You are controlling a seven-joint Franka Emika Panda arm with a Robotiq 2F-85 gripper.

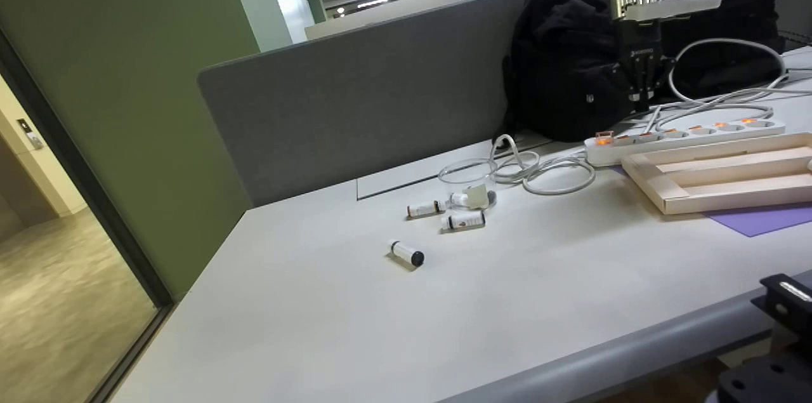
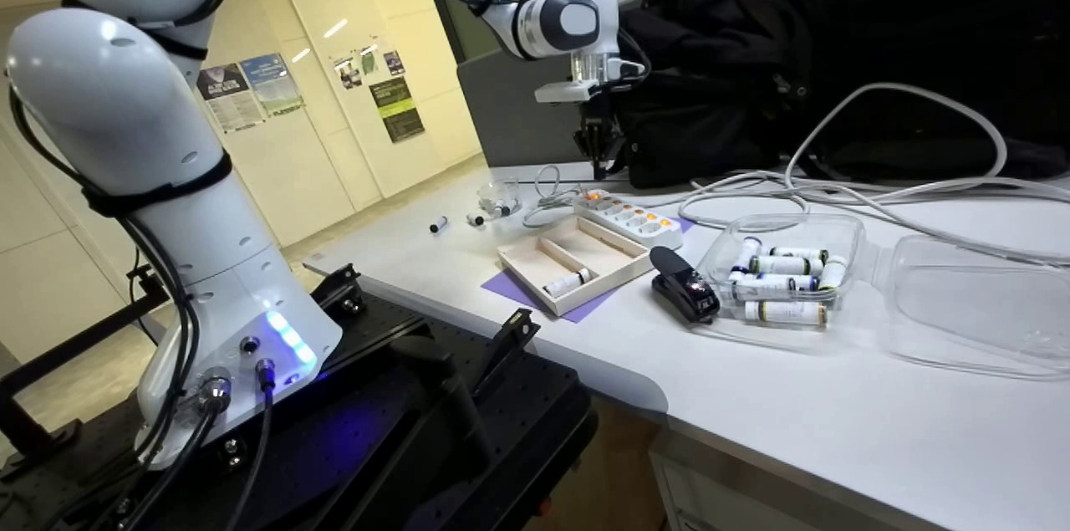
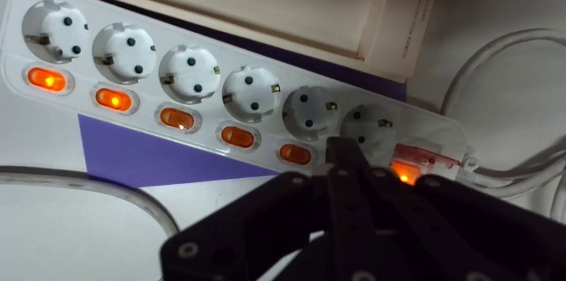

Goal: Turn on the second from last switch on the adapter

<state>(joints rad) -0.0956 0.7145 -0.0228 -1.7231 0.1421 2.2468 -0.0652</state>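
The adapter is a long white power strip on the table, also in an exterior view and filling the wrist view. At the end away from the cord, the end switch and the second-from-end switch glow orange. Several switches nearer the cord are unlit. The main switch at the cord end glows beside a raised red flap. My gripper is shut and empty, its fingertips covering part of the strip near the cord end. In both exterior views the gripper hangs above the strip, apart from it.
A wooden tray lies beside the strip on a purple sheet. White cords loop around it. Black bags stand behind. A clear container of cylinders and a black device sit nearby. Several small cylinders lie loose.
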